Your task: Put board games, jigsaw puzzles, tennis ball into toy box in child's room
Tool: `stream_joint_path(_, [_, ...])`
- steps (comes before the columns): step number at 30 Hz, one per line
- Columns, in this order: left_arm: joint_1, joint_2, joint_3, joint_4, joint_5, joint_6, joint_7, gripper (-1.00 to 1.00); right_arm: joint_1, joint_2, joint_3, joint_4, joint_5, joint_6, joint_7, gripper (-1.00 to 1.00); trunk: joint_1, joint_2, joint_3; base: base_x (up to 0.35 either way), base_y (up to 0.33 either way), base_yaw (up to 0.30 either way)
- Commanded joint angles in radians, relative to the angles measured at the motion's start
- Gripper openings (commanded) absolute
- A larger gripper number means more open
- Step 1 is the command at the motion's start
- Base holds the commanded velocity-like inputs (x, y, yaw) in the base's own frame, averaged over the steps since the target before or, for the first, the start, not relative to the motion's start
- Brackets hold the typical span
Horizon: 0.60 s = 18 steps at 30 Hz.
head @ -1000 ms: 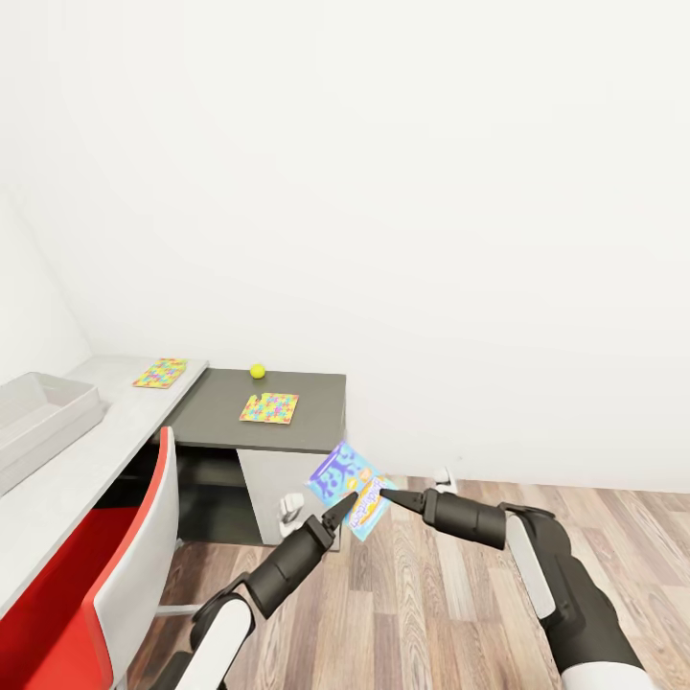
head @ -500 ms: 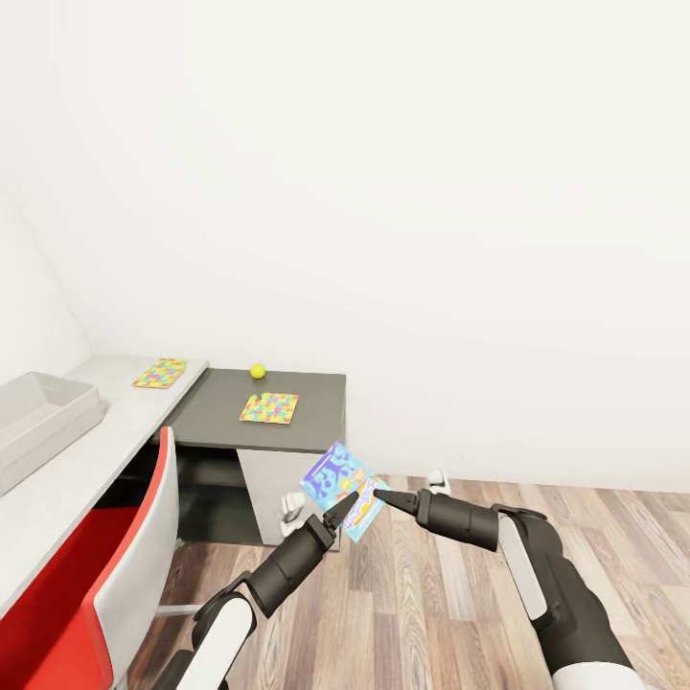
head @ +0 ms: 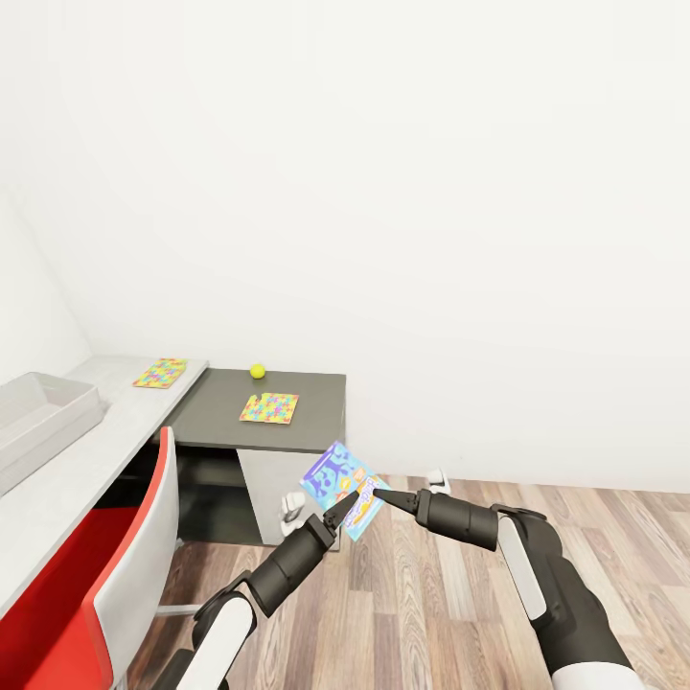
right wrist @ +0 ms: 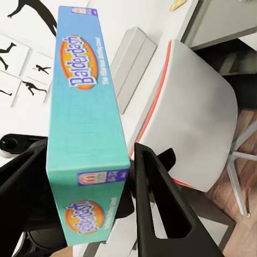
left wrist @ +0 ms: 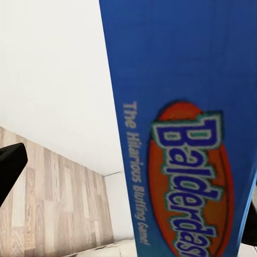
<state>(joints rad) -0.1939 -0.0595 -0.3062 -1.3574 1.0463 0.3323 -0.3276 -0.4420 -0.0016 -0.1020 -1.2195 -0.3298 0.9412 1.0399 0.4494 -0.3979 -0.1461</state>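
Observation:
A blue board game [head: 335,476] lettered Balderdash hangs in the air over the wood floor, right of the table [head: 311,426]. My right gripper [head: 377,494] is shut on its edge, and one finger [right wrist: 155,198] presses its side. My left gripper [head: 342,506] is open around the same box [left wrist: 182,123], with one finger [left wrist: 9,163] standing apart from it. Two jigsaw puzzles [head: 160,373] [head: 268,407] and the tennis ball [head: 257,371] lie on the table. The grey toy box [head: 48,407] sits at its left end. The bed is out of view.
A red and white swivel chair [head: 125,575] stands close to the table, left of my left arm. The white wall runs behind the table. Open wood floor [head: 441,594] lies to the right under my right arm.
My right gripper and the blue board game have shifted slightly left, toward my left gripper. In the last half second nothing has visibly moved.

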Motion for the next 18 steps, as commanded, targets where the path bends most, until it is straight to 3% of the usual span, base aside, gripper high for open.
stream_joint_path(1, [-0.001,0.0,0.001,0.0,0.01,0.008,0.0,1.0,-0.001,0.0,-0.001,0.0,0.0,0.003,0.003,-1.0,0.001,-0.002,-0.002,0.0,0.0,0.0])
stream_joint_path(14, [-0.001,0.0,0.001,0.0,0.011,0.008,-0.002,1.0,-0.001,0.0,-0.001,0.0,0.0,0.003,0.002,-1.0,0.001,-0.002,-0.002,0.0,0.0,0.0])
stream_joint_path(15, [-0.001,0.0,0.001,0.0,0.011,0.008,-0.002,-1.0,-0.001,0.0,-0.001,0.0,0.0,0.003,0.002,-1.0,0.001,-0.002,-0.002,0.0,0.0,0.0])
stream_joint_path(18, [-0.001,0.0,0.001,0.0,0.011,0.008,-0.004,-1.0,-0.001,0.0,-0.001,0.0,0.0,0.003,0.002,-1.0,0.001,-0.002,-0.002,0.0,0.0,0.0])
